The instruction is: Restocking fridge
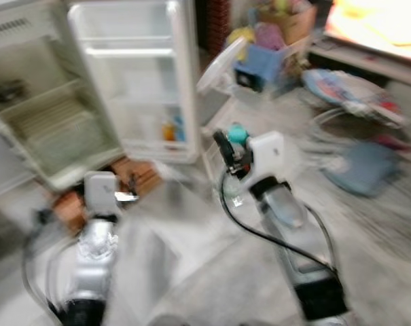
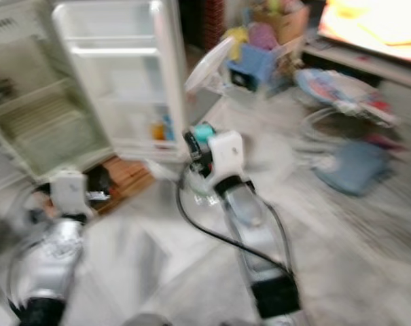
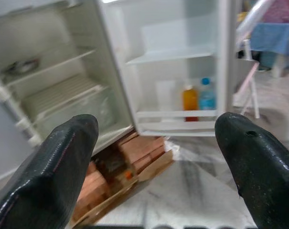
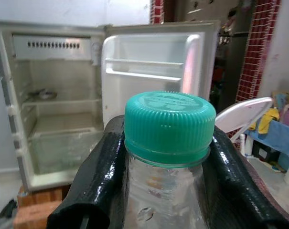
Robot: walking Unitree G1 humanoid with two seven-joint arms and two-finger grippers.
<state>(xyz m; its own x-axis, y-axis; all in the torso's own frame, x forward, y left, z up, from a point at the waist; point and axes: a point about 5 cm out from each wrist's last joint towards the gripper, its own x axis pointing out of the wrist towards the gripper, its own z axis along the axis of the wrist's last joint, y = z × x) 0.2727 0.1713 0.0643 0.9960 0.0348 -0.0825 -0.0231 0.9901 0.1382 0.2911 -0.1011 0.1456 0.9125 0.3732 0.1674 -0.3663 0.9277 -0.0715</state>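
A small white fridge (image 1: 49, 115) stands open ahead on the left, its door (image 1: 140, 81) swung wide. An orange bottle (image 3: 190, 101) and a blue-capped bottle (image 3: 207, 98) stand in the door's bottom rack. My right gripper (image 1: 227, 146) is shut on a clear water bottle (image 4: 163, 191) with a teal cap (image 4: 169, 125), held upright to the right of the door. My left gripper (image 3: 158, 157) is open and holds nothing, low in front of the fridge. The eye views are blurred.
The fridge rests on bricks and a wooden board (image 3: 130, 167). A small metal pan (image 4: 43, 94) sits on an inner shelf. A white chair (image 1: 222, 64), a box of cloths (image 1: 276, 41) and bags (image 1: 368, 166) crowd the floor to the right.
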